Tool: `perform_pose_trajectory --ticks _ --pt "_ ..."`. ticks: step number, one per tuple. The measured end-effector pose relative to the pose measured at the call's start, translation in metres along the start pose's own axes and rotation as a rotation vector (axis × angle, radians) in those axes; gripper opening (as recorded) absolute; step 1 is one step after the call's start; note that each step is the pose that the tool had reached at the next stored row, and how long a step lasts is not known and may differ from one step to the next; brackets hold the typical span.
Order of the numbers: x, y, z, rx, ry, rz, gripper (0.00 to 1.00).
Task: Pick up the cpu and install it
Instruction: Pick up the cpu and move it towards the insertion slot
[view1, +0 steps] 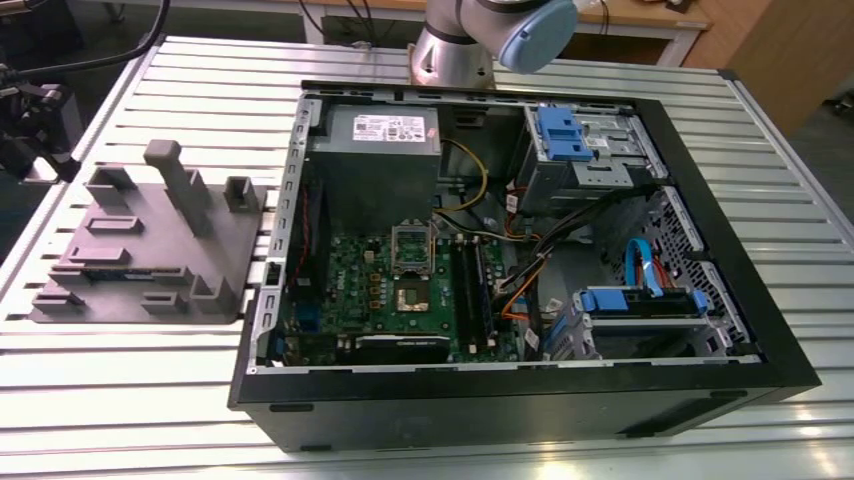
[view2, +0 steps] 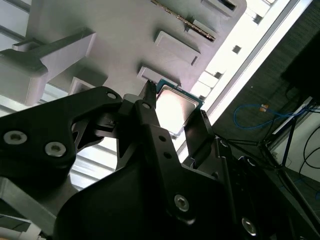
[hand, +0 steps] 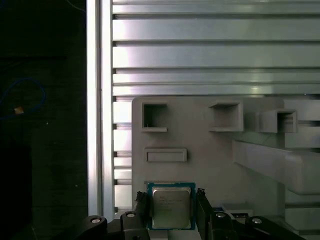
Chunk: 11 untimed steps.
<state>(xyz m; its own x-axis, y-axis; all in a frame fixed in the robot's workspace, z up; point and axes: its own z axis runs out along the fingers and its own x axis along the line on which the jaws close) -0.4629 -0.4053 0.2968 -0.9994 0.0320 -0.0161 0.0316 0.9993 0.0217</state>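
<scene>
Cpu (hand: 171, 210) in claw (hand: 171, 199), edges partly hidden

Arm (view1: 447, 55): we see a smooth, rounded cylinder of silver-grey metal.
Joint cap (view1: 541, 35): we note a pale blue-grey dome closing one joint's end.
Gripper (view2: 175, 107) (hand: 171, 200): in both wrist views we find matte black plates, angular and layered like linkages.
Screws (view2: 55, 148): we count several round silver heads with recessed sockets, set into the black plates, some in pairs.
Markings: we can make out none on the black body.
</scene>
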Motion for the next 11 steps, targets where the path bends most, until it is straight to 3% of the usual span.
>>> perform_pose_trajectory --ticks 11 --pt "-0.0001 0.0001 -0.0051 -0.0001 -0.0001 0.0 0.47"
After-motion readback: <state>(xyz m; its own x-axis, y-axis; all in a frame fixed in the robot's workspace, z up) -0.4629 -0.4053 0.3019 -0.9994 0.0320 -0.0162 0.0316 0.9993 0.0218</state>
